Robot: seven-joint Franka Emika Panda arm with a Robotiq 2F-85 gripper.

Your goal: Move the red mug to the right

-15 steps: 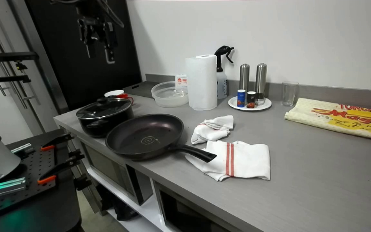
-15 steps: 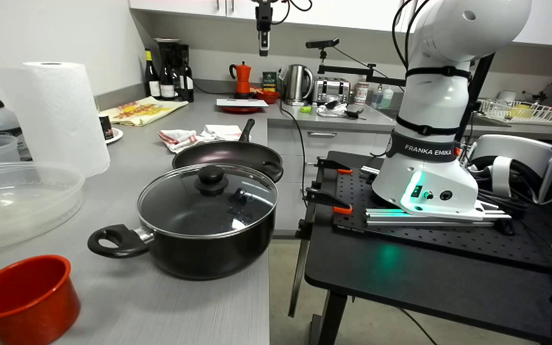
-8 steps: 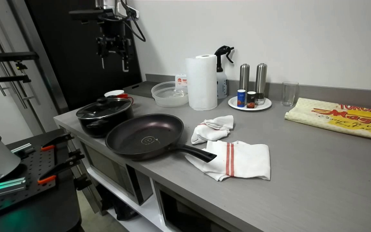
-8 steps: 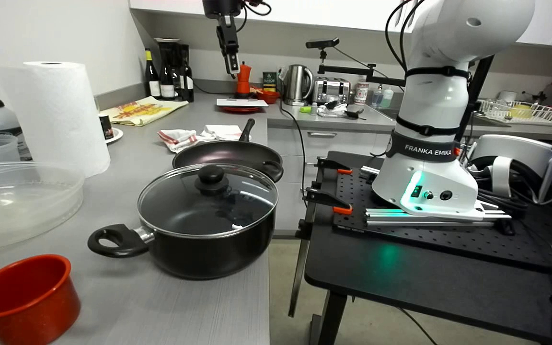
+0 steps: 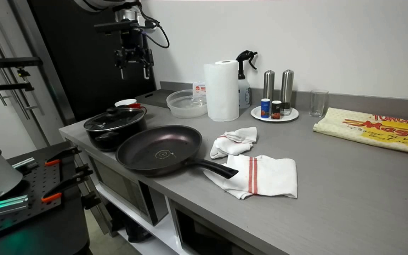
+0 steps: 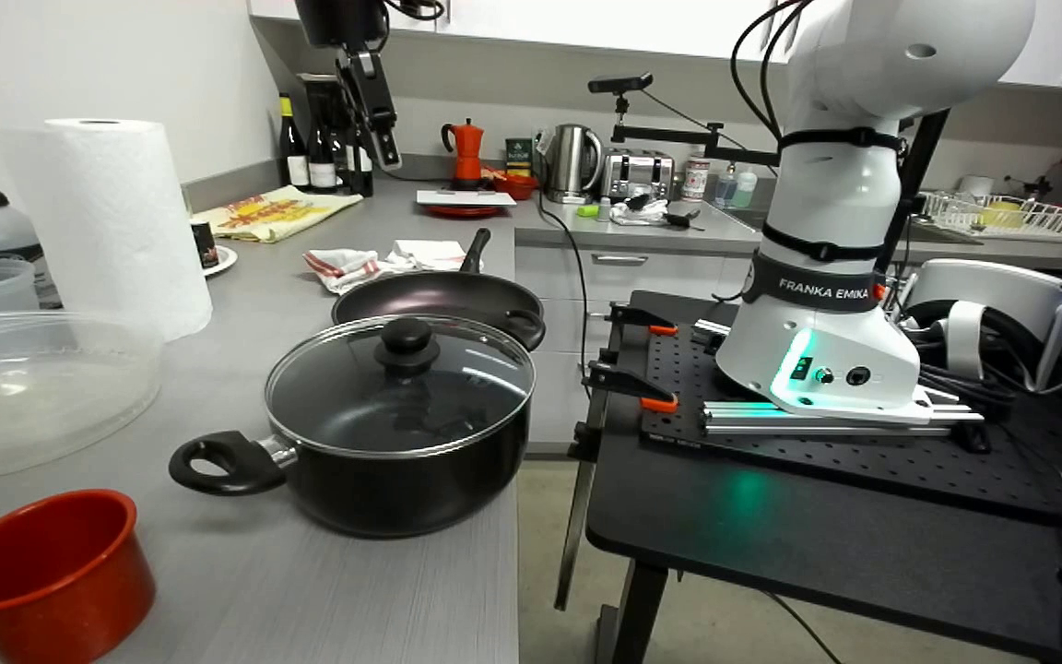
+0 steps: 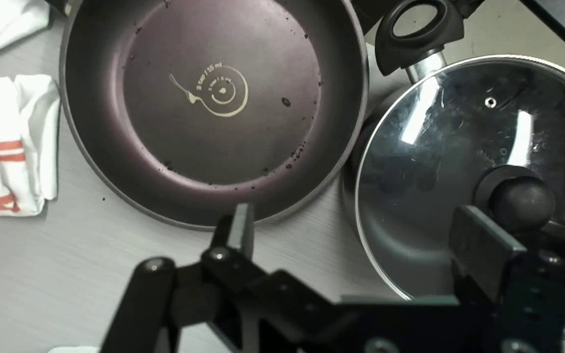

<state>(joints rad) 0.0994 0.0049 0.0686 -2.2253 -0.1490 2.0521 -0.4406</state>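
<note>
Wrist view shows the gripper (image 7: 361, 225) with its two fingers (image 7: 481, 252) spread wide apart. Nothing is between them, and they seem to touch nothing, since it hangs up in the air in both exterior views. Below it are the frying pan (image 7: 218, 147) and, just beside that, the black pot (image 6: 393, 489) with its glass lid (image 7: 447, 171), both by the front edge of the tabletop (image 5: 352, 205).

Past the pot is the red mug (image 6: 61, 604), which the wrist camera does not catch. It stands upright, apart from the pot but near the pot's side handle (image 6: 257, 475). In an exterior view it looks close to the left edge of the tabletop, back from the front left corner.

I think the mug is light and stiff. It should not squash, but its smooth side may slip. Its bottom inside is hidden, so I can't be sure nothing is in there. The best hold looks like the rim (image 6: 131, 521): one finger in, one finger out, on the side away from the pot. Grabbing all the way across may be too wide; I can't tell. I guess the gripper should go toward the left edge, then down. A sideways push could tip the mug.
</note>
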